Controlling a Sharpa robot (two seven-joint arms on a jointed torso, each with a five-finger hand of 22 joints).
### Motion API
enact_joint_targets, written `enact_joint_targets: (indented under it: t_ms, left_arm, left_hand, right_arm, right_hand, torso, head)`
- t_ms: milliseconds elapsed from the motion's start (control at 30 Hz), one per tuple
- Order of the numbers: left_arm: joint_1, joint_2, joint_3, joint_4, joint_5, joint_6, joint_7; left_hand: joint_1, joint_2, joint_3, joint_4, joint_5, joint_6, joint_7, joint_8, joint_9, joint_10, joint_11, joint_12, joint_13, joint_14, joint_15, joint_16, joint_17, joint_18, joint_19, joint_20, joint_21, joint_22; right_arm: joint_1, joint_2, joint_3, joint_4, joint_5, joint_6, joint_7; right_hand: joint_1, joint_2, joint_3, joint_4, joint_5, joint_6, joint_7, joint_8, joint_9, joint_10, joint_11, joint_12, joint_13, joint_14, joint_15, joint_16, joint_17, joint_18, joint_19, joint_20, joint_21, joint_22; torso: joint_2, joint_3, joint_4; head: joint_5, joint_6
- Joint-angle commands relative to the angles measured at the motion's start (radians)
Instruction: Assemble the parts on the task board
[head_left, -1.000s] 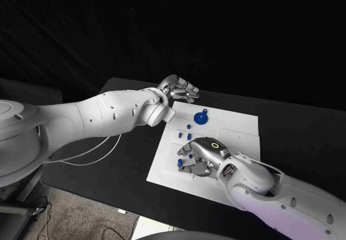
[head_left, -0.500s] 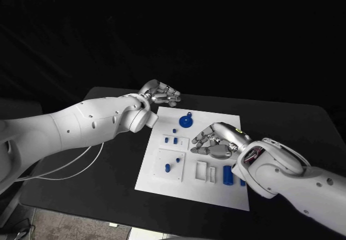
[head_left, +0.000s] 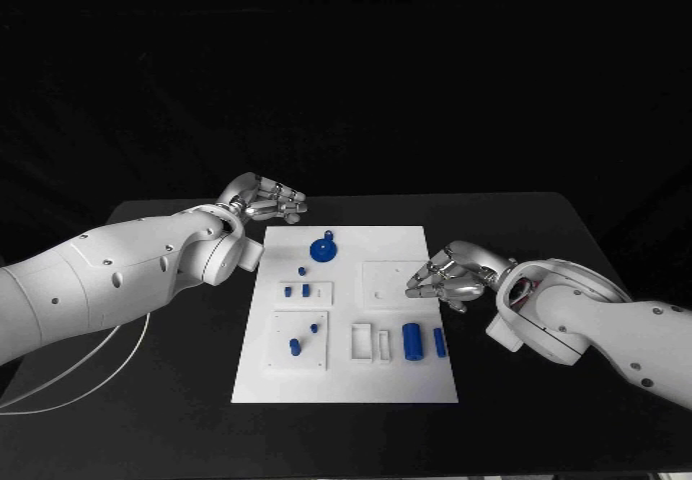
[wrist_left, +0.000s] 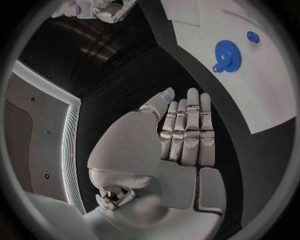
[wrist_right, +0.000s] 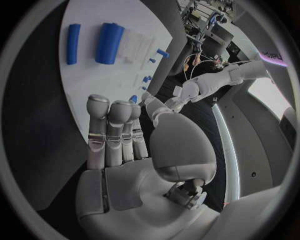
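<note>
The white task board lies mid-table. On it are a blue gear, several small blue pegs standing in its left part, and two blue cylinders lying side by side lower right. My left hand hovers off the board's far left corner, fingers straight and empty; the gear is beyond its fingertips. My right hand sits at the board's right edge, fingers curled in toward the thumb, holding nothing. The cylinders and pegs lie ahead of it.
The black table surrounds the board with free room on all sides. A white cable runs over the table's left edge. White inset blocks sit beside the cylinders.
The camera has shifted. My right hand has moved from over the pegs at the board's left part across to its right edge. My left hand stays off the far left corner.
</note>
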Motion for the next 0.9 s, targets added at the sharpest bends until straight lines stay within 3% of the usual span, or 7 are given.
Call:
enact_joint_targets:
  t_ms: [33,167,300,400,567,667,900]
  left_arm:
    - [-0.003,-0.007,-0.001,0.01,0.026,0.024,0.036]
    - [-0.005,-0.017,-0.001,0.019,0.034,0.024,0.048]
    - [-0.006,-0.025,-0.002,0.027,0.042,0.026,0.062]
    - [-0.006,-0.029,-0.002,0.033,0.049,0.027,0.068]
    - [-0.007,-0.034,-0.002,0.041,0.064,0.034,0.079]
    - [-0.007,-0.035,-0.002,0.044,0.072,0.038,0.083]
    - [-0.007,-0.037,-0.002,0.048,0.078,0.043,0.086]
  left_hand:
    - [-0.013,0.001,-0.002,0.005,-0.007,-0.004,0.004,0.001,0.001,0.002,-0.004,0.0,0.001,-0.002,0.0,0.005,0.001,-0.006,0.001,0.005,-0.007,-0.006]
    - [-0.032,-0.006,-0.013,0.017,-0.008,-0.007,0.001,0.001,0.001,0.009,-0.007,0.0,0.001,-0.001,0.001,0.007,0.003,-0.007,0.006,0.008,-0.009,-0.034]
    - [-0.059,-0.017,-0.049,0.045,-0.004,-0.012,-0.006,0.001,0.001,0.016,-0.01,0.0,0.001,-0.001,0.004,0.005,0.004,-0.011,0.02,0.014,-0.011,-0.126]
    - [-0.072,-0.019,-0.087,0.067,-0.033,-0.015,-0.007,0.001,0.001,0.018,-0.009,0.0,0.001,-0.008,0.009,-0.006,0.001,-0.016,0.022,0.02,-0.012,-0.185]
    - [-0.073,-0.002,-0.201,0.114,-0.066,-0.021,-0.005,0.002,0.002,0.023,-0.007,0.001,0.002,-0.02,0.022,-0.048,-0.009,-0.02,0.028,0.033,-0.011,-0.332]
    - [-0.064,0.023,-0.293,0.141,-0.102,-0.028,-0.003,0.001,0.002,0.024,-0.004,0.002,0.002,-0.035,0.033,-0.074,-0.014,-0.019,0.038,0.042,-0.01,-0.446]
    - [-0.058,0.041,-0.339,0.144,-0.107,-0.031,0.0,0.003,0.002,0.02,-0.002,0.004,0.003,-0.053,0.039,-0.075,-0.022,-0.015,0.047,0.05,-0.008,-0.552]
  right_arm:
    - [0.0,-0.009,0.0,0.008,0.082,0.141,-0.155]
    - [-0.001,-0.019,0.0,0.019,0.094,0.205,-0.264]
    - [-0.003,-0.021,-0.002,0.028,0.097,0.246,-0.342]
    - [-0.006,-0.018,-0.004,0.032,0.097,0.266,-0.369]
    - [-0.014,-0.004,-0.011,0.042,0.097,0.261,-0.396]
    - [-0.017,0.001,-0.013,0.045,0.095,0.247,-0.404]
    - [-0.021,0.015,-0.016,0.045,0.086,0.236,-0.414]
  right_hand:
    - [-0.019,0.003,0.003,0.014,-0.007,-0.017,-0.001,-0.002,0.006,0.009,0.005,0.042,0.059,-0.006,0.004,0.014,0.015,-0.009,0.047,0.005,0.016,0.01]
    - [-0.05,0.001,-0.006,0.036,-0.012,-0.041,0.007,-0.003,0.01,0.018,0.011,0.076,0.117,-0.015,0.009,0.034,0.049,-0.008,0.047,0.01,0.034,0.025]
    - [-0.087,-0.001,-0.026,0.064,-0.026,-0.051,0.01,-0.002,0.014,0.025,0.014,0.09,0.151,-0.014,0.012,0.055,0.09,-0.008,0.048,0.014,0.048,0.039]
    - [-0.1,-0.011,-0.028,0.078,-0.046,-0.062,0.013,-0.002,0.014,0.027,0.016,0.09,0.159,-0.013,0.013,0.059,0.103,-0.01,0.047,0.015,0.052,0.044]
    - [-0.101,-0.056,0.0,0.164,-0.1,-0.077,0.019,-0.001,-0.013,0.032,0.02,0.077,0.174,-0.01,0.016,0.06,0.132,-0.009,0.048,0.019,0.045,0.054]
    - [-0.111,-0.062,0.001,0.181,-0.11,-0.076,0.017,-0.002,-0.016,0.036,0.02,0.081,0.183,-0.008,0.016,0.065,0.145,-0.009,0.049,0.018,0.052,0.061]
    - [-0.118,-0.066,0.001,0.198,-0.115,-0.072,0.015,-0.002,-0.015,0.04,0.019,0.087,0.194,-0.007,0.015,0.073,0.16,-0.01,0.05,0.017,0.06,0.068]
  torso:
    - [-0.004,0.0072,-0.008]
    - [-0.006,0.0093,-0.0091]
    - [-0.006,0.0071,-0.0079]
    - [-0.006,0.0044,-0.0077]
    - [-0.005,0.002,-0.0042]
    - [-0.005,0.0007,-0.003]
    - [-0.005,-0.001,-0.005]
  head:
    - [-0.018,-0.003]
    - [-0.03,-0.006]
    - [-0.038,-0.009]
    - [-0.04,-0.009]
    - [-0.044,-0.014]
    - [-0.044,-0.016]
    - [-0.035,-0.02]
